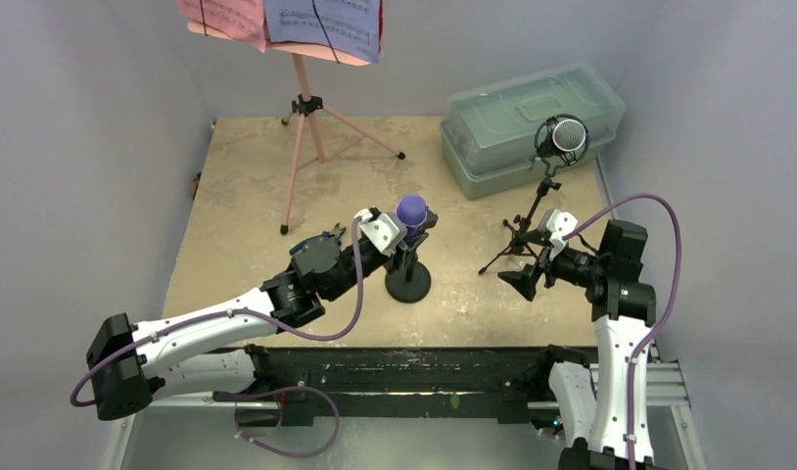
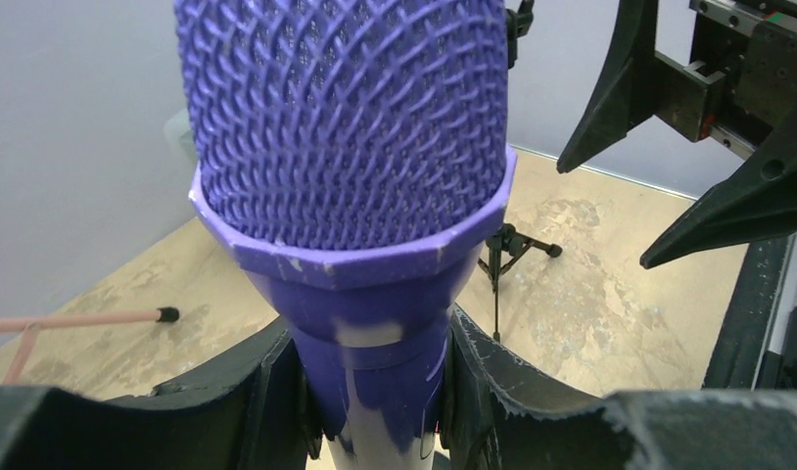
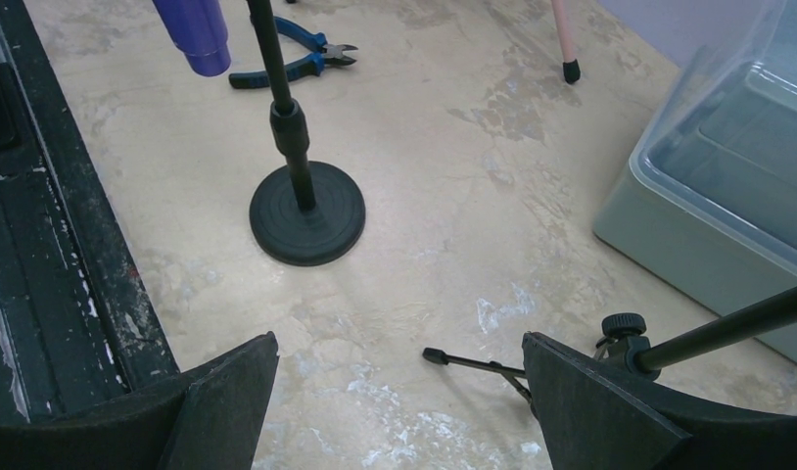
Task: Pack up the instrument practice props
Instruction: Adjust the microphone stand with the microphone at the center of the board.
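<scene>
The purple mic [image 1: 411, 211] stands upright in its black round-base support [image 1: 408, 284]. My left gripper [image 1: 411, 235] is shut on the purple mic [image 2: 346, 147] just under the mesh head, with a finger pressed to each side of the neck. The black silver-headed mic [image 1: 568, 137] sits high on a black tripod support [image 1: 527, 230]. My right gripper [image 1: 532, 279] hangs open and holds nothing beside that tripod, whose leg [image 3: 473, 362] lies between its fingers. The pink music rack [image 1: 306, 117] stands at the back left with printed sheets [image 1: 321, 20] on it.
A translucent greenish lidded box [image 1: 532, 122] stands at the back right, close behind the tripod. Blue-handled pliers [image 3: 292, 59] lie on the board left of the round-base support [image 3: 307, 225]. A black rail [image 1: 395, 367] runs along the near edge.
</scene>
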`<state>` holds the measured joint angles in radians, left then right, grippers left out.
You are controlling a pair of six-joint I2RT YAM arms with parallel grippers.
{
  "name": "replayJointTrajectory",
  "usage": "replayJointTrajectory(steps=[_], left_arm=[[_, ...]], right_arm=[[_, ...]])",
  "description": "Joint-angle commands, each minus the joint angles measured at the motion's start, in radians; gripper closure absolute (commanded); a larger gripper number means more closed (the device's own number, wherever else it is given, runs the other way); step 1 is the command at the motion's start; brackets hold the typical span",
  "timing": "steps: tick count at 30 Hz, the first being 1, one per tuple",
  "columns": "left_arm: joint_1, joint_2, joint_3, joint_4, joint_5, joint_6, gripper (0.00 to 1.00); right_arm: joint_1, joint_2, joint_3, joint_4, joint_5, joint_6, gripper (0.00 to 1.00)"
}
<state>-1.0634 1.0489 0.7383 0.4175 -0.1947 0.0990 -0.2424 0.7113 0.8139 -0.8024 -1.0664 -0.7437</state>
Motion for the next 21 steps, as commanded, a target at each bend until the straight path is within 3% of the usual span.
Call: replayJointTrajectory(steps=[1,11,21], left_arm=[[0.052,0.028,0.104,0.098,0.170,0.039,1.00],[0.147,0.232,0.241,0.264,0.482,-0.084,1.00],[0.193,0.362,0.299,0.385,0.657,-0.274,1.00]], right_arm=[[0.002,0.001,0.029,-0.030,-0.033,-0.042,0.01],[0.002,0.059,0.107,-0.164,-0.070,-0.188,0.01],[0.002,0.112,0.225,-0.269,-0.123,-0.284,0.01]])
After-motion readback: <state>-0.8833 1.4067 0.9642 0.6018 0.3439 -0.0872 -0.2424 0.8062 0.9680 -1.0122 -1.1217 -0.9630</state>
